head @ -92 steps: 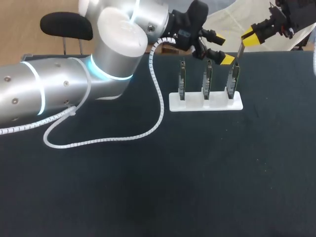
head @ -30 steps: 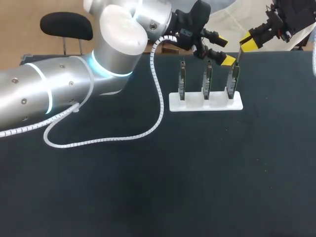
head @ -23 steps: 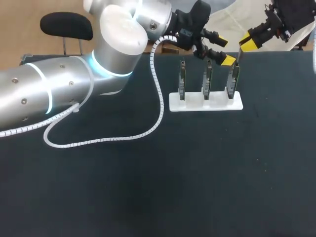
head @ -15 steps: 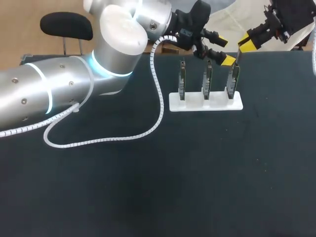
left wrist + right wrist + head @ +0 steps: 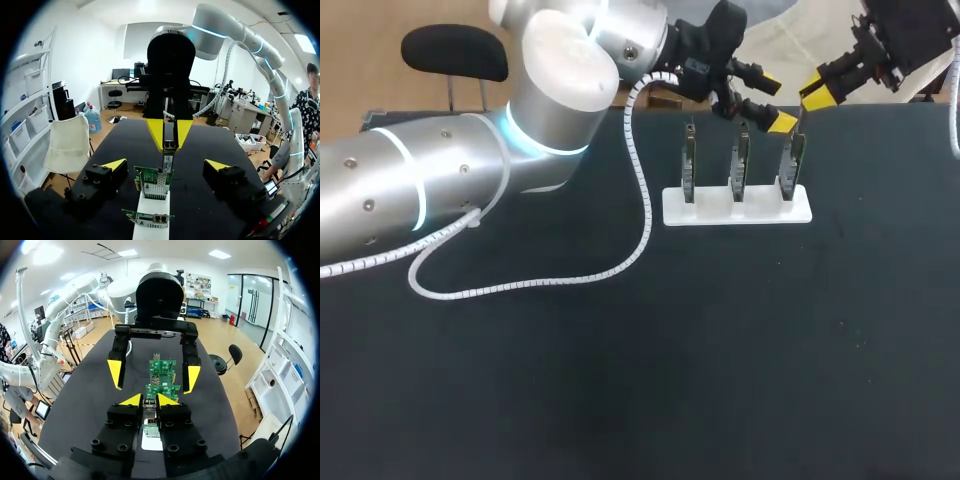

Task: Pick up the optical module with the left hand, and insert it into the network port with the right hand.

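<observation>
A black table (image 5: 670,380) fills the head view, with wide bare cloth between its near edge and a white holder (image 5: 737,207) standing close to the far edge. Three network cards (image 5: 741,160) stand upright in the holder. The left arm (image 5: 440,180) comes in high across the table's left half, and its white coiled cable (image 5: 640,230) hangs in a loop above the surface. The left gripper (image 5: 773,101) hangs above the cards with its fingers spread. The right gripper (image 5: 818,90) hovers over the far edge, its tips pinched on the optical module (image 5: 800,113), a thin sliver hanging above the rightmost card.

In the left wrist view, the gripper's own fingertips (image 5: 114,164) stand wide apart on either side of the row of cards. Straight ahead, the right gripper's tips clamp the module, which points down at the farthest card. Whether they touch cannot be told.

In the right wrist view, the gripper's own fingertips (image 5: 131,400) close on the module above the nearest card. Beyond them, the left gripper's parted fingers flank the other two cards without touching them.
</observation>
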Available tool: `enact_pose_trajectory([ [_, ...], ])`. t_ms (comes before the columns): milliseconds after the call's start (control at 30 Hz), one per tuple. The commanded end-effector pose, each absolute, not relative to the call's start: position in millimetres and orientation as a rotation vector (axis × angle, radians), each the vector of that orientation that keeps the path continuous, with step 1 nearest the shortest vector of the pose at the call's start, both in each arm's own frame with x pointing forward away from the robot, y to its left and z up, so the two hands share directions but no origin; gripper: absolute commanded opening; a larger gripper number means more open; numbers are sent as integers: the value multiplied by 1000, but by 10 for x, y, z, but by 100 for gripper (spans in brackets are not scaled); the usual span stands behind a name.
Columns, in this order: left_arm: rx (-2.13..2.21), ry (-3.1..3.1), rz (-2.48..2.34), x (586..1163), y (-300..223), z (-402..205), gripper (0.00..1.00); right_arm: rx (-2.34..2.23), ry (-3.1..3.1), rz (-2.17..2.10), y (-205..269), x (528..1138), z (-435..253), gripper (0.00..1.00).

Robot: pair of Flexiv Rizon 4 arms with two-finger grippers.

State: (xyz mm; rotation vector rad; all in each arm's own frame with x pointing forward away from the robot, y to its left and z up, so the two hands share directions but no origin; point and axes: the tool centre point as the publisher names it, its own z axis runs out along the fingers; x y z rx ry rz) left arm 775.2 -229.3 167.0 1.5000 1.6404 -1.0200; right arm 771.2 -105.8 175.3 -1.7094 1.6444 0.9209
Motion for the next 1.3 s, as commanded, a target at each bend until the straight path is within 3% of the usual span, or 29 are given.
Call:
enact_pose_trajectory([
  [33, 1506, 1639, -1023, 7778, -2300, 1669, 100, -1708, 1646, 899, -1059, 7693, 1767, 0],
  [1300, 1506, 1639, -1023, 7778, -2300, 1669, 100, -1697, 1651, 884, -1070, 7736, 1736, 0],
])
